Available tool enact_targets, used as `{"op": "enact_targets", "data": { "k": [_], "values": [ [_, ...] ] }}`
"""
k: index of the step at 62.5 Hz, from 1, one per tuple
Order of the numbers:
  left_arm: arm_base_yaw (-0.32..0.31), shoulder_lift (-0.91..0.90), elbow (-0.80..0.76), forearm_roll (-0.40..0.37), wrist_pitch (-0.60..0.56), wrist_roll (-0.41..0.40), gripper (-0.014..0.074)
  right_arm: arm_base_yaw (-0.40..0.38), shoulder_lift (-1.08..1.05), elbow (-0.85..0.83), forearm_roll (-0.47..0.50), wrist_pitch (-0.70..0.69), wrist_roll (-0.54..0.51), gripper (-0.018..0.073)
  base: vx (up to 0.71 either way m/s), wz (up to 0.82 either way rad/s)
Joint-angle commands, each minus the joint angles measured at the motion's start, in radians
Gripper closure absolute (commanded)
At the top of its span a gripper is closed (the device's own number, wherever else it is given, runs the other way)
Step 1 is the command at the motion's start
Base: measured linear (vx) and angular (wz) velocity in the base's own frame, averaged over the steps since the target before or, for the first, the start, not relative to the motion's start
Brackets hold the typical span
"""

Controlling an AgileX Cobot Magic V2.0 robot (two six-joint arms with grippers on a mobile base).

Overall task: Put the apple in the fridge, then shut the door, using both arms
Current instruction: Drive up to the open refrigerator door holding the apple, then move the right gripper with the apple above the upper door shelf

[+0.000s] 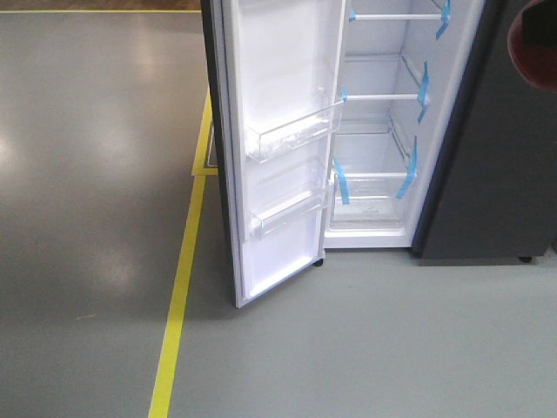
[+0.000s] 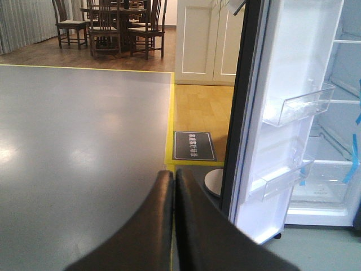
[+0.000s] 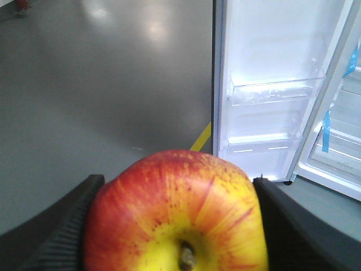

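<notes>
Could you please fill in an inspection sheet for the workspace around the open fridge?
Surface: grey floor, glossy, marked with a yellow line.
Job's things: fridge open, shelves look bare, blue tape on their fronts; door swung wide, bins look empty; apple outside the fridge.
Clutter: dark floor sign and white disc near the door.
Grippers: left pincer shut, empty; right pincer shut on the apple.
Cables: nothing seen.
Surroundings: wooden dining chairs, white cabinet.

glossy apple (image 3: 175,209), clear plastic bins (image 1: 291,132) on the door (image 1: 278,61), smooth shiny floor (image 1: 87,226).
</notes>
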Motion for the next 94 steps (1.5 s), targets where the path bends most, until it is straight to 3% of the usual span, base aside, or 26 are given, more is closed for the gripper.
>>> {"op": "enact_targets", "data": {
  "k": [1, 94],
  "values": [
    [-0.003, -0.016, 0.028, -0.007, -0.071, -0.008, 0.0603, -0.006, -0.019, -0.028, 0.049, -0.054, -0.012, 0.049, 0.26, 0.0],
    [-0.003, -0.016, 0.028, -0.007, -0.071, -0.008, 0.0603, -0.006, -0.019, -0.028, 0.049, -0.055, -0.012, 0.049, 0.19, 0.0]
  ]
}}
